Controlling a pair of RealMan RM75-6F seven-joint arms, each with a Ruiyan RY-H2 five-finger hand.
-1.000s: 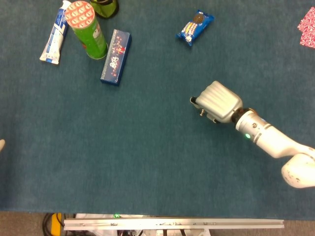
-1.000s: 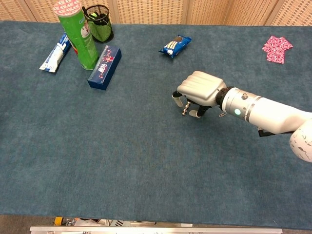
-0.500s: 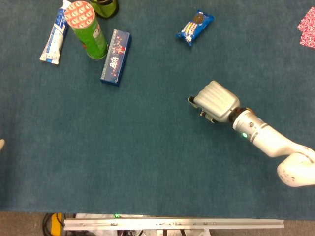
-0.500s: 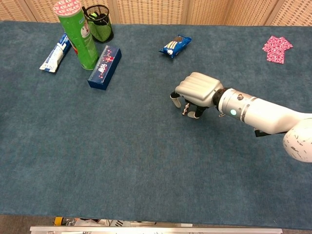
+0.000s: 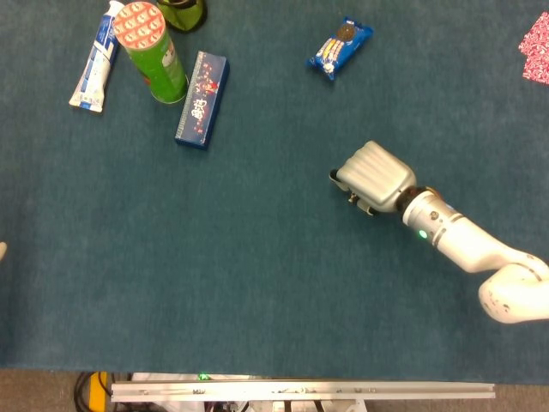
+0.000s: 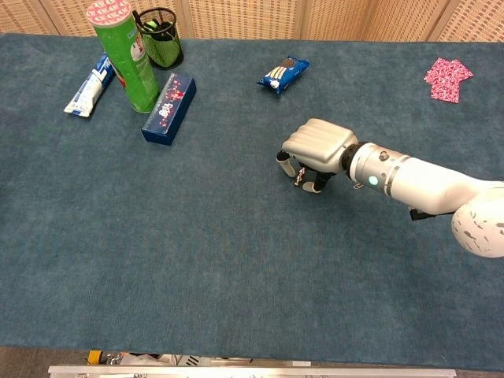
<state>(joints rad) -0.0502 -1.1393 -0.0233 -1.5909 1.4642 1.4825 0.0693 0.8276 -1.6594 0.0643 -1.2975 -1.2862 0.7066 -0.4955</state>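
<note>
**Curled right hand, small patterned stick nearest**

The right hand [image 6: 315, 150] hangs low over the blue cloth, back upward, fingers [image 6: 281, 160] curled under and holding nothing. Nearest to it is a small patterned stick, between its fingers; a blue cookie packet [image 6: 283, 74] lies flat on the cloth, tilted on a diagonal, well apart from the hand and farther up the table. From above, the hand [image 5: 372, 176] and packet [image 5: 340, 46] look the same.

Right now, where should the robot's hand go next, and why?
Probably stay there and close on the small patterned stick. The right hand hangs low over it with fingers on either side, and that stick is the nearest thing, lying between them.
</note>
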